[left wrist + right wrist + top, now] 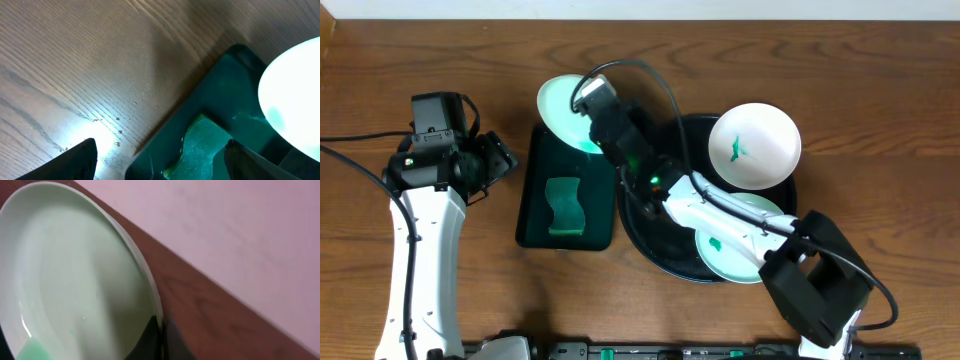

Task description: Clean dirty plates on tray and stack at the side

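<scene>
— Where are the plates found?
— One mint-green plate (560,105) is held tilted, gripped at its rim by the right pincer (161,337), toward the desk's far edge. A white plate (755,147) and a second mint-green plate (735,255), each smeared green at centre, are laid on the tray (642,238).
— And the tray?
— Round, glossy and black, it is set right of the desk's middle.

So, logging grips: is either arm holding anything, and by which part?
The right gripper pinches a mint-green plate by its rim; the left gripper holds nothing.
</scene>
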{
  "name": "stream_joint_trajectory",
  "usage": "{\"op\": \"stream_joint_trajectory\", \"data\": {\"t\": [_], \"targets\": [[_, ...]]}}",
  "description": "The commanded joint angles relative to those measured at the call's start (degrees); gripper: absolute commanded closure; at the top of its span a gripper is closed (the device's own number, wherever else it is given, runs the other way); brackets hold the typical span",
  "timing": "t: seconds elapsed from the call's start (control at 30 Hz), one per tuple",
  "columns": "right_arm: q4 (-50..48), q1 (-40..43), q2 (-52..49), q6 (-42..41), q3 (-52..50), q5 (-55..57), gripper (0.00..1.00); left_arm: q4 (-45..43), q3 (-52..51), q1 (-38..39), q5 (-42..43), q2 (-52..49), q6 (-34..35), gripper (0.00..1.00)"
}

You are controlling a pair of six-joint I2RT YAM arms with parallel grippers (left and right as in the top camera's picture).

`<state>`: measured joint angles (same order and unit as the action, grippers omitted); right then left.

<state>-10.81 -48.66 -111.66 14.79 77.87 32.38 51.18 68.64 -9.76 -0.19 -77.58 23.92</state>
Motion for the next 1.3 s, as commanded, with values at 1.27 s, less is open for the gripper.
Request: {"op": "stream_joint_trajectory", "data": {"t": [1.27], "targets": [[-9.79,-3.21,-0.24,30.73,1.22,9.4,0.99,0.2,0.98,-0.24,-0.52,0.11,-0.33,0.18]]}}
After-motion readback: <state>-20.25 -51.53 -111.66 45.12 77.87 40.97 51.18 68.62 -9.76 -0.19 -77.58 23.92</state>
